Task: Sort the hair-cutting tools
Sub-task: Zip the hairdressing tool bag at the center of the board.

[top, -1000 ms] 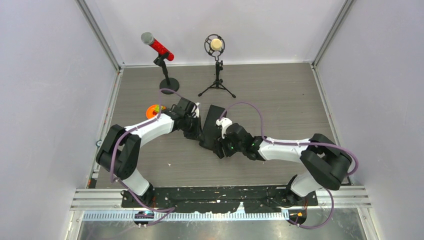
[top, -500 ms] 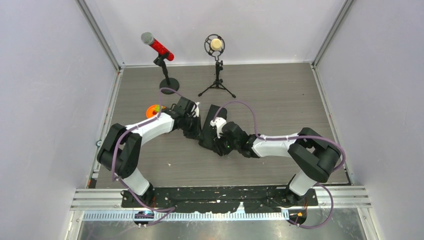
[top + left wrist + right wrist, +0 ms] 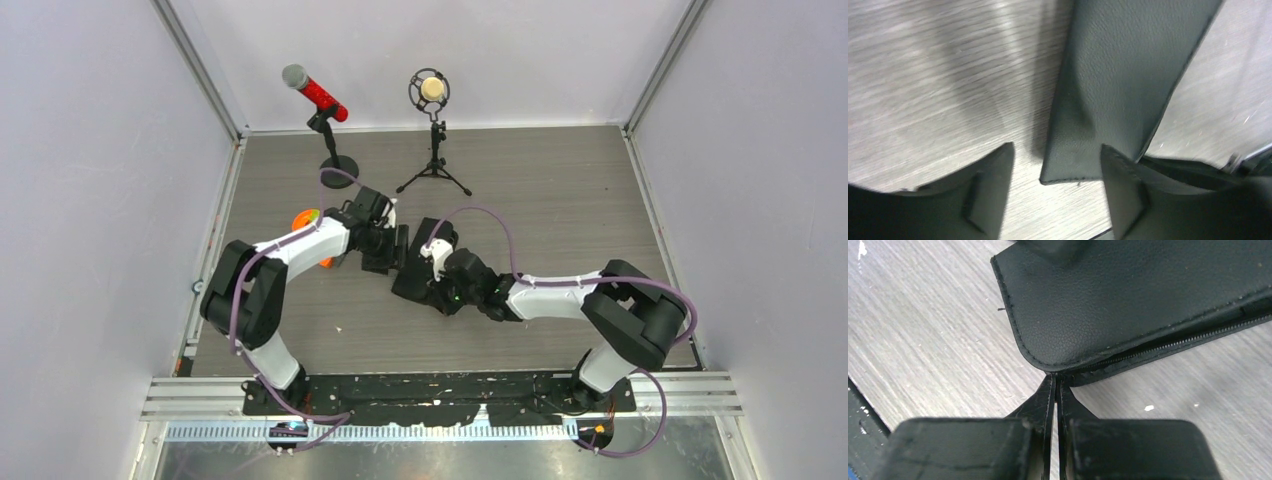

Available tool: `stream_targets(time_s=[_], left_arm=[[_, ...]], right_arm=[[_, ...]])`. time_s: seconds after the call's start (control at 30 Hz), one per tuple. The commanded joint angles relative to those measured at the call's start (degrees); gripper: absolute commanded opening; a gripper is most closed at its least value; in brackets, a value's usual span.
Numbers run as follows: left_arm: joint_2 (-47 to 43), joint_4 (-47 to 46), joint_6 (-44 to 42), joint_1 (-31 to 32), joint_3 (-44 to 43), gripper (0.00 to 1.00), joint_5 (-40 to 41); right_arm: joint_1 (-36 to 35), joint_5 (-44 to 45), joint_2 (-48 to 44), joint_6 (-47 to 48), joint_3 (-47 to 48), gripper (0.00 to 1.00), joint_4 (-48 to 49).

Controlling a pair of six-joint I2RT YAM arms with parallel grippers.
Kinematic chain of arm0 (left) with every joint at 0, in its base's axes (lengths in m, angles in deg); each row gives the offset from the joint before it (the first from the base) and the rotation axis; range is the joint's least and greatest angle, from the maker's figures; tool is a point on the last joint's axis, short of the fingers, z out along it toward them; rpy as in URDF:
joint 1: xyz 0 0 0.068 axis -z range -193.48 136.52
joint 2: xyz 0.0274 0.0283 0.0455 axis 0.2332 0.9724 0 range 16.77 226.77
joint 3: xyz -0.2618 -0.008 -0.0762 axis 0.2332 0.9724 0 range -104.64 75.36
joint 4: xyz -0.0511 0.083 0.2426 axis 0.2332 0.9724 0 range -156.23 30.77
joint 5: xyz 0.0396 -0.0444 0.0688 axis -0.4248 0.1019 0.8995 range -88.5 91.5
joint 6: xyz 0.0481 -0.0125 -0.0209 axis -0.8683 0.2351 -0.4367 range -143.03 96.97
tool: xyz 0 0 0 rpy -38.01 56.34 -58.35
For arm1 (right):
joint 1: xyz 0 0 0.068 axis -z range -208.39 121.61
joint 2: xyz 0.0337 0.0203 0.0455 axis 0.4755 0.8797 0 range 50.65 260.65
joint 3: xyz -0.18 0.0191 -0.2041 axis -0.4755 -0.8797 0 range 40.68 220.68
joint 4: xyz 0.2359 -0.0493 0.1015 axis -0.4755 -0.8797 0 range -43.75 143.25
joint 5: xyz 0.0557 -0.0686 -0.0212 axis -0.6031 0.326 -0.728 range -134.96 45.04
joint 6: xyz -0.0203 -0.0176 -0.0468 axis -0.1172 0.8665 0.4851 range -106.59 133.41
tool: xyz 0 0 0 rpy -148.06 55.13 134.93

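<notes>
The hair-cutting tools are out of view. A flat black zip case [image 3: 418,250] lies mid-table between both arms. My left gripper [image 3: 387,247] is open at its left edge. In the left wrist view a corner of the case [image 3: 1118,75] sits between the spread fingers [image 3: 988,190] of the left gripper [image 3: 1057,150], gripped by neither. My right gripper [image 3: 428,288] is shut. In the right wrist view the right gripper [image 3: 1055,377] has its tips against the zip's end at a rounded corner of the case [image 3: 1128,300]. Whether they pinch anything thin there, I cannot tell.
A red microphone [image 3: 315,95] on a round-base stand and a cream-headed microphone [image 3: 432,90] on a tripod stand at the back. An orange round object [image 3: 305,220] lies beside the left forearm. Grey walls close in on three sides.
My left gripper has opened and let go of the case's edge, shifting slightly back. My right gripper has closed and moved left to the case's zip corner.
</notes>
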Motion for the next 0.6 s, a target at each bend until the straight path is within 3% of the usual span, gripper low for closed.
stream_targets(time_s=[0.0, 0.07, 0.17, 0.37, 0.57], left_arm=[[-8.4, -4.1, 4.6, -1.2, 4.0, 0.79, 6.5], [-13.1, -5.4, 9.0, -1.3, 7.6, 0.87, 9.5], [-18.5, -7.2, 16.3, -1.4, 13.5, 0.87, 11.3], [-25.2, -19.5, 31.3, -0.8, 27.9, 0.8, 6.0], [-25.2, -25.6, 35.1, 2.1, 31.3, 0.75, 5.2]], right_arm=[[-3.1, 1.3, 0.0, -4.2, 2.3, 0.05, 1.1], [-4.4, 1.9, 1.1, -5.7, 3.7, 0.05, 2.3], [-6.3, 2.8, 2.8, -6.9, 5.9, 0.05, 2.8], [-7.8, 6.1, 6.0, -9.4, 9.3, 0.05, 2.2], [-8.2, 6.5, 8.2, -10.4, 10.3, 0.05, 2.4]])
